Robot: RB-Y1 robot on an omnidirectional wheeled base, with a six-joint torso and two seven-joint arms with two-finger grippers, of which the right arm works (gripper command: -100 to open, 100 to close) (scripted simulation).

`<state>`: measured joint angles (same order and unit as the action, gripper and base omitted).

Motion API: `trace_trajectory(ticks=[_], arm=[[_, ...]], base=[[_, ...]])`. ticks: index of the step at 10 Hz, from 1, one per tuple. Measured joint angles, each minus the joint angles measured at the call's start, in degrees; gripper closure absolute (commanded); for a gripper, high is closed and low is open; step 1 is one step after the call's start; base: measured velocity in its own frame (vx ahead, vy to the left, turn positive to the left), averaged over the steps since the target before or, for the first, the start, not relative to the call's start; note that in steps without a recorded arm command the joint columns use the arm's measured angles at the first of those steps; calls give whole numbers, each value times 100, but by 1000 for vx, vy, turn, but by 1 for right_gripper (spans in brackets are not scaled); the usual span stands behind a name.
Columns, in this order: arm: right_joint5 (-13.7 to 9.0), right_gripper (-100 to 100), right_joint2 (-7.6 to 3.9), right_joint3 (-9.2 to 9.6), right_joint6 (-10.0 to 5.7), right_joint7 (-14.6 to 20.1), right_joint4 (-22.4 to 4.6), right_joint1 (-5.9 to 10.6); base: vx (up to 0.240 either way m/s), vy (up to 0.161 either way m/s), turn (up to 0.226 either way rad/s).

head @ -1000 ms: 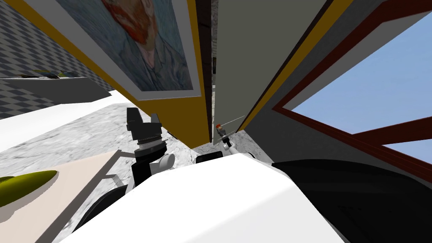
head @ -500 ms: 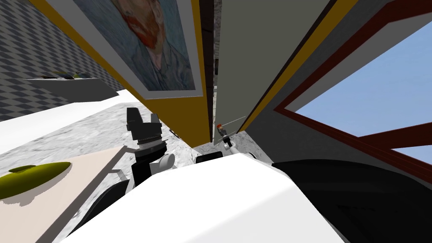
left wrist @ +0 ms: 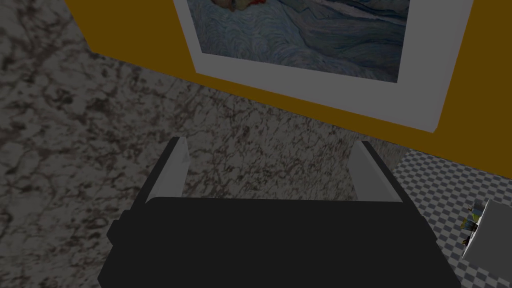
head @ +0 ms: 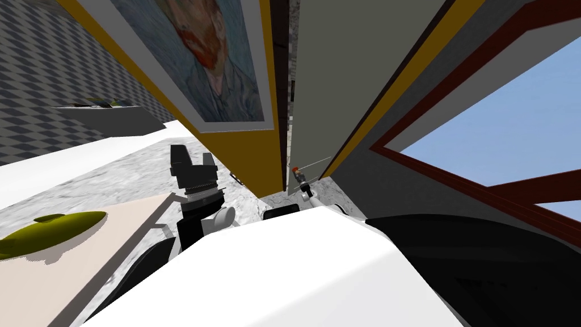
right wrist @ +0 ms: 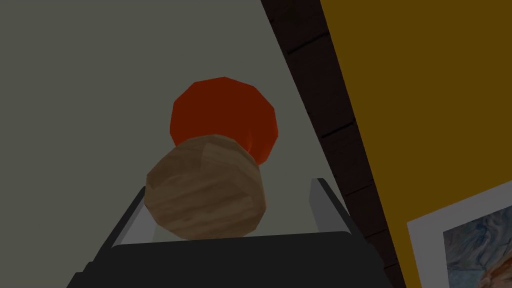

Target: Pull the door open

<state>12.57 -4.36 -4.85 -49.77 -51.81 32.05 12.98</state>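
our right pincer [right wrist: 230, 186] stands apart astride the wooden knob [right wrist: 205, 190] on the grey door [right wrist: 100, 75], the knob nearer one blade. our left pincer [left wrist: 270, 144] hangs apart, farther off.

Framed portrait [head: 213, 62] on yellow wall [head: 255, 158]

Bright head view, dim wrist views

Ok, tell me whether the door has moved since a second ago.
Yes, slightly: the gap between the door and the dark door frame has widened, so it has swung further open.
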Motion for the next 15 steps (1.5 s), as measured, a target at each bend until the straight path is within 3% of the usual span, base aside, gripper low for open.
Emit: trace_trajectory(ticks=[4, 6, 8, 10, 11, 12, 13, 14, 15], arm=[[-125, 100, -97, 32, -16, 515, 14, -16], [-167, 100, -124, 70, 71, 780, 190, -102], [-266, 100, -180, 67, 8, 1056, 68, -42], [-257, 100, -175, 133, 248, 1289, 571, -320], [-261, 100, -153, 127, 271, 1292, 589, -296], [-285, 100, -149, 87, 110, 1242, 337, -158], [-292, 100, -167, 78, 31, 1228, 221, -126], [-323, 100, -169, 89, 105, 1324, 301, -165], [-349, 100, -208, 92, 37, 1423, 181, -130]], base=[[-22, -9, 66], [-22, -5, 37], [-29, -8, 72], [-6, -11, -13], [-8, 15, -19], [7, 6, 14], [-11, -12, 65], [-6, -18, 60], [-3, -12, -10]])
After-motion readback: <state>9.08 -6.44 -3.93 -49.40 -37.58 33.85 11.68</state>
